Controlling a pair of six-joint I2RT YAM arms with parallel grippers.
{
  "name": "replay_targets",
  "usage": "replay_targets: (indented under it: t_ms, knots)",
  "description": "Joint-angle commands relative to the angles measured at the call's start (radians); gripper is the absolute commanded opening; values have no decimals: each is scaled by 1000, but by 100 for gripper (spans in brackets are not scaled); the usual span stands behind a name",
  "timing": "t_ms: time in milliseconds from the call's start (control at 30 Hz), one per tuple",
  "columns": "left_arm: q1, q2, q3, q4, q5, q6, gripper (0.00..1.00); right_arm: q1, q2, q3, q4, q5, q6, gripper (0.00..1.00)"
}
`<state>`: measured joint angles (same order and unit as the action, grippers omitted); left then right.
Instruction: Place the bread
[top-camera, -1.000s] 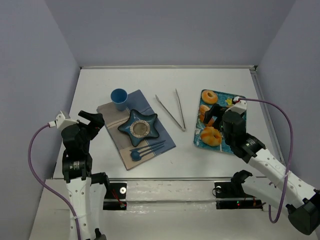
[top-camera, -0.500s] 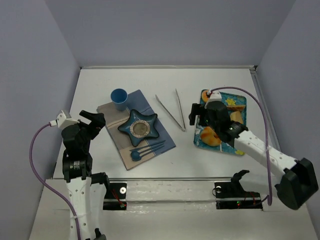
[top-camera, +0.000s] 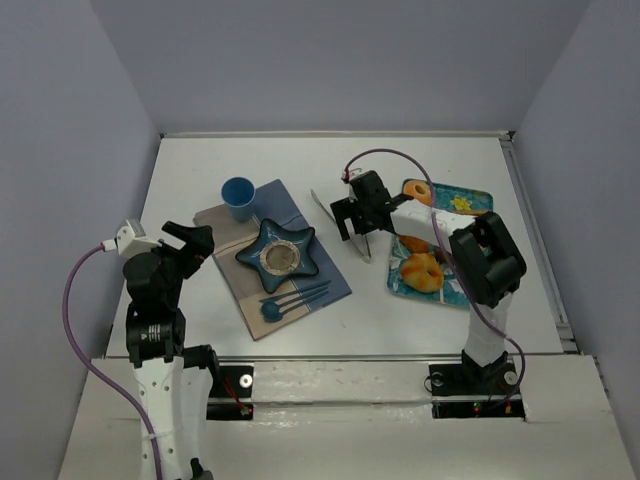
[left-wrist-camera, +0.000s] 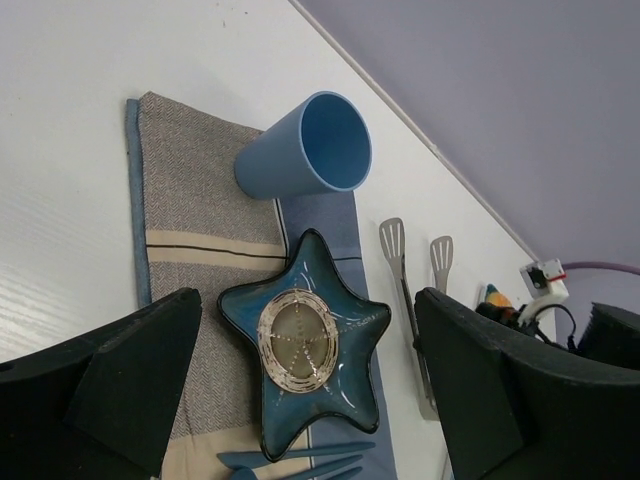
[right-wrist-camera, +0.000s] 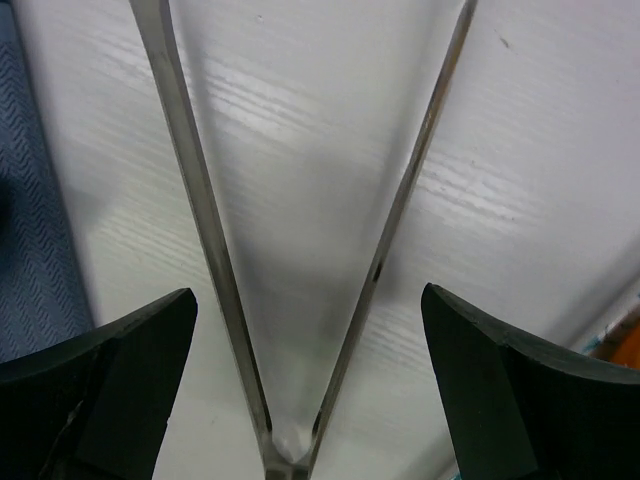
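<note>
I cannot make out the bread; my right arm lies across part of the tray (top-camera: 470, 200) where the pastries sit. My right gripper (top-camera: 355, 224) (right-wrist-camera: 307, 292) is open, low over the metal tongs (top-camera: 337, 222) (right-wrist-camera: 200, 200). Both tong arms run between its fingers (right-wrist-camera: 110, 370), apart from them, and the tongs' hinge is clear of the wrist. My left gripper (top-camera: 190, 240) (left-wrist-camera: 305, 300) is open and empty, hovering left of the blue star-shaped dish (top-camera: 280, 255) (left-wrist-camera: 305, 350).
A ring doughnut (top-camera: 418, 192) and a twisted orange pastry (top-camera: 422, 270) lie on the tray. A blue cup (top-camera: 238, 195) (left-wrist-camera: 310, 145) and blue cutlery (top-camera: 290, 298) share the cloth mat (top-camera: 225, 225) with the dish. Walls close in three sides.
My right arm has swung left off the tray and now reaches over the tongs, gripper still open. The left arm has not moved.
</note>
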<state>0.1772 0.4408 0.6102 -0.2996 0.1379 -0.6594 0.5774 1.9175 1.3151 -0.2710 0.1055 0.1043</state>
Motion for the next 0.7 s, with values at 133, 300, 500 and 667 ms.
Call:
replay_targets:
  t_ms: [133, 300, 500, 667]
  knots:
    - [-2, 1, -7, 48, 43, 23, 99, 6, 178, 222, -77, 79, -34, 100]
    - [-1, -7, -4, 43, 37, 23, 99, 6, 258, 276, -79, 53, -12, 99]
    - [-1, -14, -3, 39, 25, 23, 99, 6, 308, 262, -79, 29, 24, 83]
    - [-1, -14, -1, 37, 17, 20, 99, -4, 249, 220, -77, 60, 23, 56]
